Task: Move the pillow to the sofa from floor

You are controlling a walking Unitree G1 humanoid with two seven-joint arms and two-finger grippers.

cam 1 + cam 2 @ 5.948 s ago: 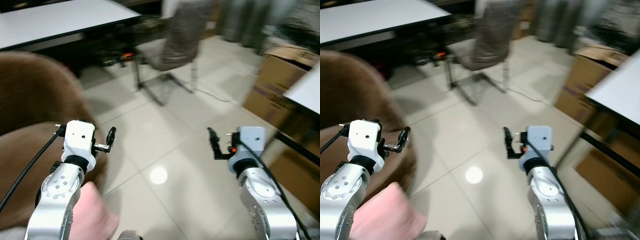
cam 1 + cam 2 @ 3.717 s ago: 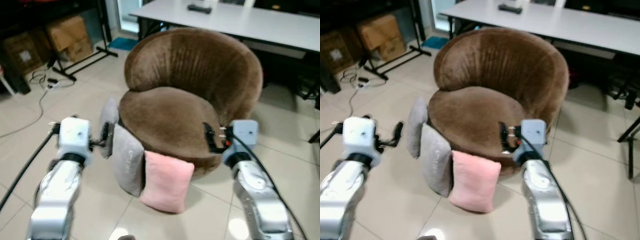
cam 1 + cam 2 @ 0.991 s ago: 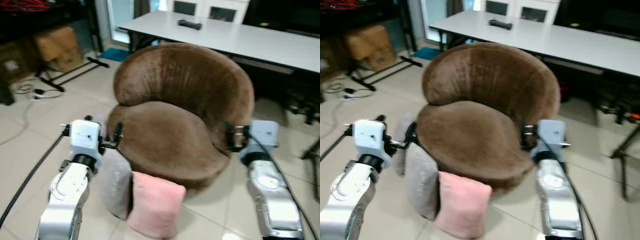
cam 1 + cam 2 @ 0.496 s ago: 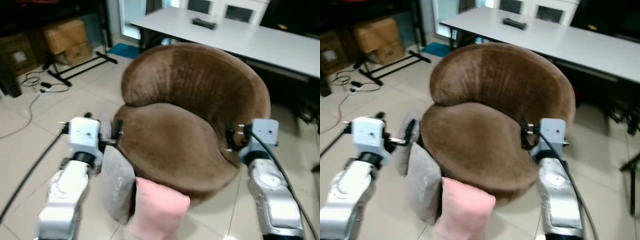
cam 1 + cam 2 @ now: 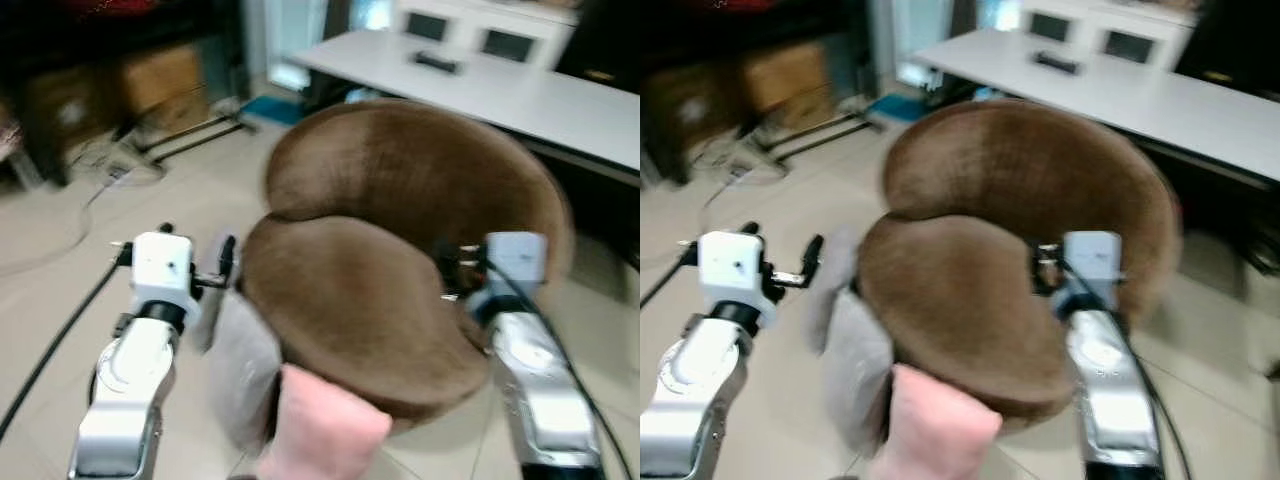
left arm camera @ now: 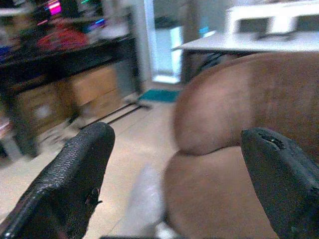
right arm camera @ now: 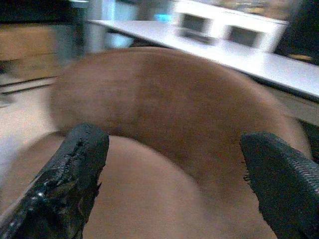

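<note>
A pink pillow (image 5: 322, 436) stands on the floor, leaning against the front of the round brown sofa (image 5: 380, 290). Beside it leans a grey pillow (image 5: 243, 378), and a lighter grey one (image 6: 144, 199) lies further back. My left gripper (image 5: 222, 272) is open, held in the air over the grey pillows by the sofa's left side. My right gripper (image 5: 447, 272) is open above the right part of the seat. In the wrist views both pairs of black fingers (image 6: 70, 184) (image 7: 75, 179) stand wide apart with nothing between them.
A long white table (image 5: 500, 90) stands behind the sofa. Cardboard boxes (image 5: 150, 85) sit under a dark shelf at the back left, with cables and stand legs (image 5: 110, 160) on the tiled floor (image 5: 60, 290) there. The picture is blurred.
The whole view has shifted and blurred, so the camera is moving. The sofa and pillows sit lower and a little closer in the picture. Both grippers keep their open pose.
</note>
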